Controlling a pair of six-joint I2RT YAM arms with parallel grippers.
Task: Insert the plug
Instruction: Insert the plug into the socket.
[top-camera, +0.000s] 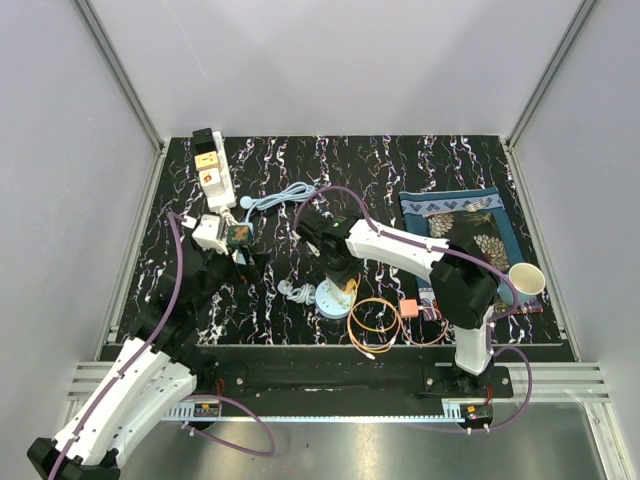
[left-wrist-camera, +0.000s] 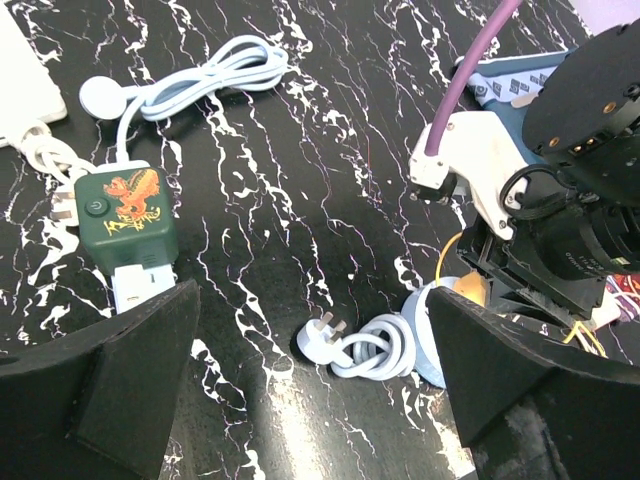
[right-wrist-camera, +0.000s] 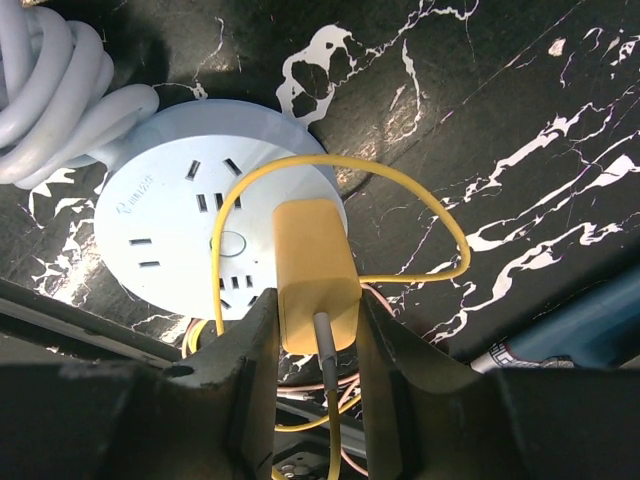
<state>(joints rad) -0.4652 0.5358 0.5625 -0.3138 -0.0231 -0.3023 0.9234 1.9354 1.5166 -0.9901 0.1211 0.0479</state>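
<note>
My right gripper (right-wrist-camera: 315, 312) is shut on a yellow plug (right-wrist-camera: 314, 268), its jaws pressing both sides of the block. A grey stub and yellow cable (right-wrist-camera: 440, 225) leave the plug's back. The plug's front end lies over the lower right part of a round pale-blue socket hub (right-wrist-camera: 170, 225); its prongs are hidden. From above, the hub (top-camera: 330, 301) sits mid-table under the right gripper (top-camera: 343, 286). My left gripper (left-wrist-camera: 312, 335) hangs open above the hub's white plug (left-wrist-camera: 322, 343) and knotted cord, holding nothing.
A green cube adapter (left-wrist-camera: 125, 210) and a white coiled charger cable (left-wrist-camera: 205, 80) lie left of the hub. A white power strip (top-camera: 215, 172) is at the back left. Looped yellow cable (top-camera: 373, 322), a pink block (top-camera: 409, 308), a patterned mat (top-camera: 462, 228) and a mug lie right.
</note>
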